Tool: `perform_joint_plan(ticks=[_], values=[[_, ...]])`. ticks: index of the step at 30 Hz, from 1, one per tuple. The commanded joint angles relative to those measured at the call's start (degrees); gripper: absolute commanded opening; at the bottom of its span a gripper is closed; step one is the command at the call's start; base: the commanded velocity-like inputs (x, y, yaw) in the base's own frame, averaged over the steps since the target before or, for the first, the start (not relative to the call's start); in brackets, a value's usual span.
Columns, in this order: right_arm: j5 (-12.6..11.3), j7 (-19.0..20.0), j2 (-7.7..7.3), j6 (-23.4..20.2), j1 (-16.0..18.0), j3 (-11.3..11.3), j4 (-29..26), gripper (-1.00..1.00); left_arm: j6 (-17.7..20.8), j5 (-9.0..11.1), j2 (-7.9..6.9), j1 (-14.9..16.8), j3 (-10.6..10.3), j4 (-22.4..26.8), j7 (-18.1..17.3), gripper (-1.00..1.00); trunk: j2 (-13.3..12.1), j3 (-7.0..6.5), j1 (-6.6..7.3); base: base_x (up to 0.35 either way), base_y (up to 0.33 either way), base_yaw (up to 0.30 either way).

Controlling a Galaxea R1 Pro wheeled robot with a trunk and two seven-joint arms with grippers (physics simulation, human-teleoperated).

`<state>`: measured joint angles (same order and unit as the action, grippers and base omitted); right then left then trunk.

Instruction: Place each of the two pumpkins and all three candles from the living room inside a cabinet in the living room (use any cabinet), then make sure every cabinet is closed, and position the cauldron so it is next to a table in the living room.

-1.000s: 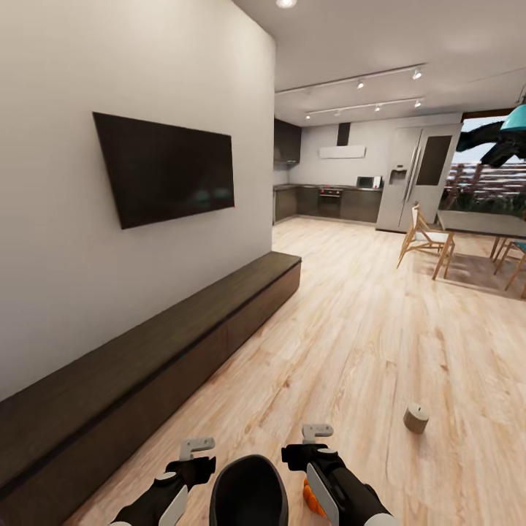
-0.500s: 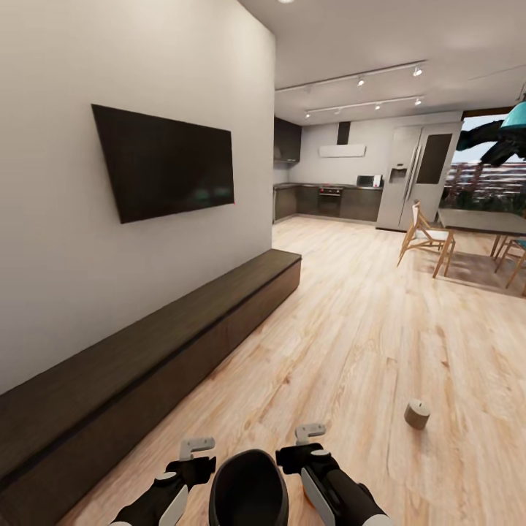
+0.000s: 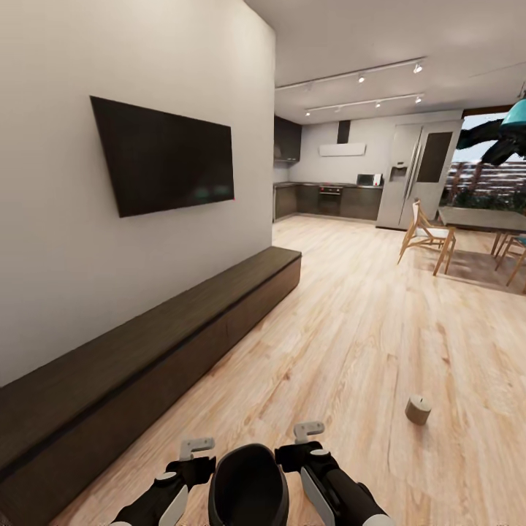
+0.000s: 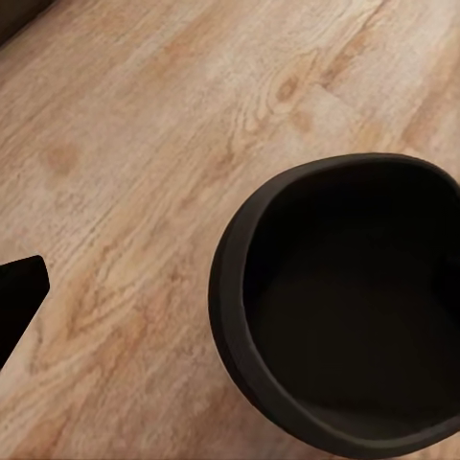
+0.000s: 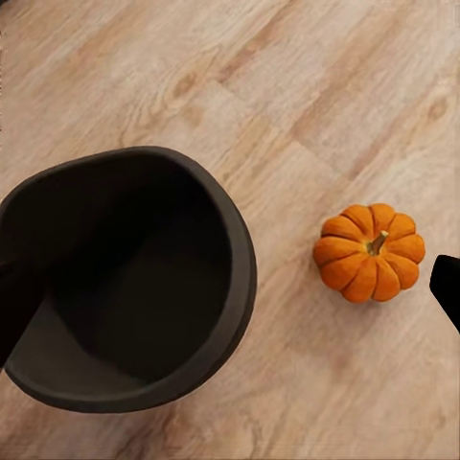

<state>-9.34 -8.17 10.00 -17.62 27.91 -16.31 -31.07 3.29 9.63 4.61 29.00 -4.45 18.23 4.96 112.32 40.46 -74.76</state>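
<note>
The black cauldron (image 3: 247, 486) sits low between my two arms; its open mouth shows in the left wrist view (image 4: 345, 307) and the right wrist view (image 5: 125, 278). One orange pumpkin (image 5: 369, 251) stands on the wood floor just beside the cauldron. A grey-brown candle (image 3: 418, 410) stands on the floor ahead to the right. The long dark cabinet (image 3: 168, 343) runs along the left wall with its fronts shut. My left gripper (image 3: 197, 446) and right gripper (image 3: 309, 431) hover on either side of the cauldron, both open and holding nothing. One left fingertip (image 4: 19, 287) hangs over bare floor.
A black TV (image 3: 168, 157) hangs on the white wall above the cabinet. Pale wood floor stretches ahead to a dark kitchen with a fridge (image 3: 413, 175). Wooden chairs (image 3: 424, 237) stand at the far right.
The whole view has shifted slightly. My right arm has edged left, and the pumpkin that showed beside it in the head view is now hidden behind it.
</note>
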Motion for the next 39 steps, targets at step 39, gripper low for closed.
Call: perform_joint_plan(ticks=[39], values=[[-0.62,1.49,-0.09,0.62,0.03,-0.39,-1.71,1.00,0.23,0.54,-0.05,0.01,-0.50,0.14,0.40,1.00,12.88,5.41,-7.03,0.000,0.000,0.032]])
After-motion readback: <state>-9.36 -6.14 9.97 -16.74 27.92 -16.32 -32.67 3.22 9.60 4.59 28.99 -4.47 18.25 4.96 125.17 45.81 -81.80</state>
